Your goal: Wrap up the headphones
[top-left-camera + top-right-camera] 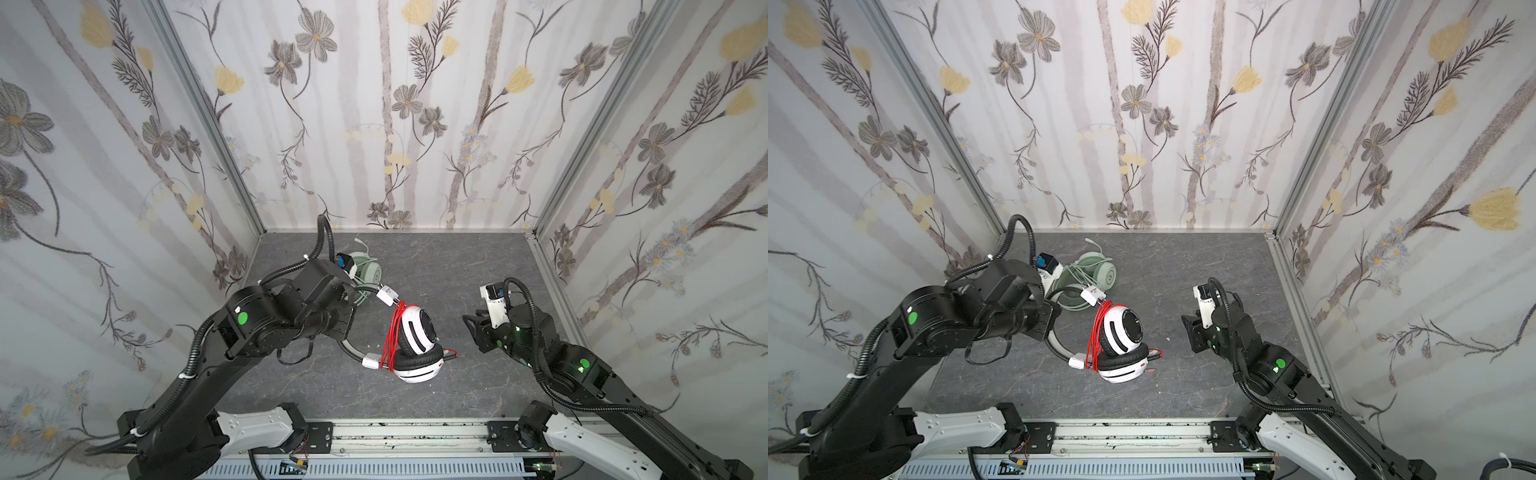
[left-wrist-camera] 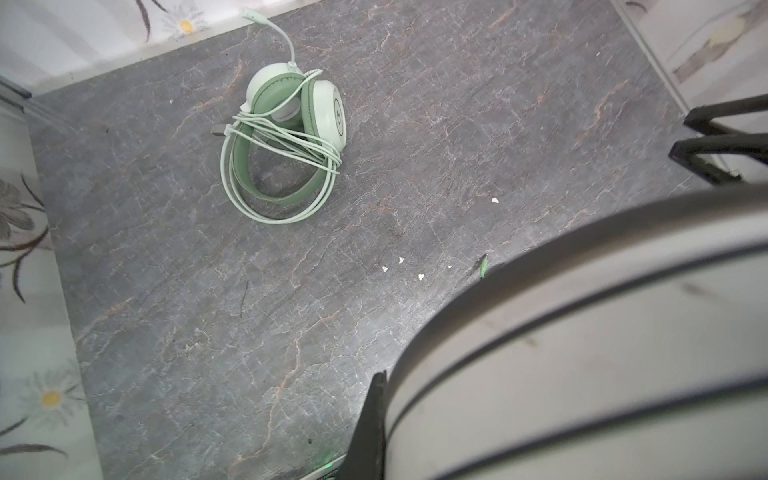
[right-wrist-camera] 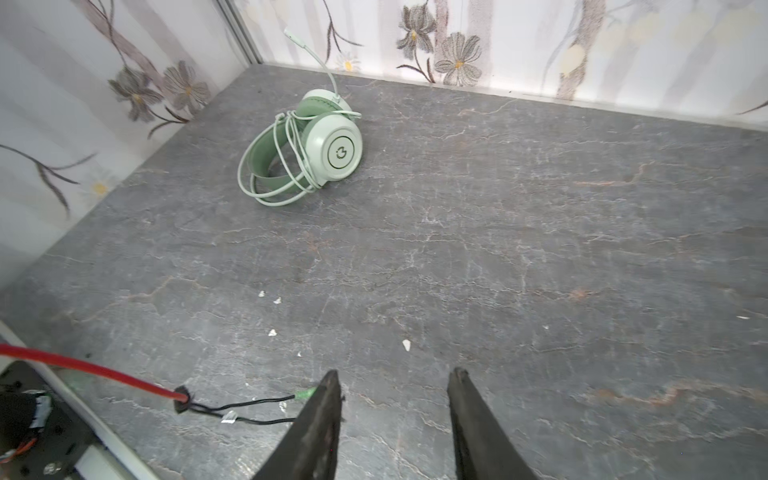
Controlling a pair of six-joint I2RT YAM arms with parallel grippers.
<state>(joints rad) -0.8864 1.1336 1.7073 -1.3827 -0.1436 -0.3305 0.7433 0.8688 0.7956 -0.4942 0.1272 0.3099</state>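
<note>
We see the white-and-black over-ear headset [image 1: 415, 332] above the centre of the dark grey stone-patterned counter [image 1: 436, 266] in both top views. Both ear cups hang in the air. Its thin red cord [image 1: 392, 336] is looped many times around the headset just left of the cups. Its grey headband [image 1: 351, 351] arcs left into the left end effector [image 1: 345, 330], which is pressed together on it. In the left wrist view that headband fills much of the frame, right against one black finger [image 2: 374, 415].

The mint-green over-ear headset [image 1: 1096, 272] lies toward the upper left of the counter, near the back wall. Its pale green cord [image 2: 282, 208] is wound around its band and cups.

The right end effector [image 3: 395, 374] hovers right of centre in both top views, apart from both headsets. Its fingers are spread, with only bare counter between them. In the right wrist view the red cord's end splits into thin black leads [image 3: 249, 405] hanging close to one finger.
</note>
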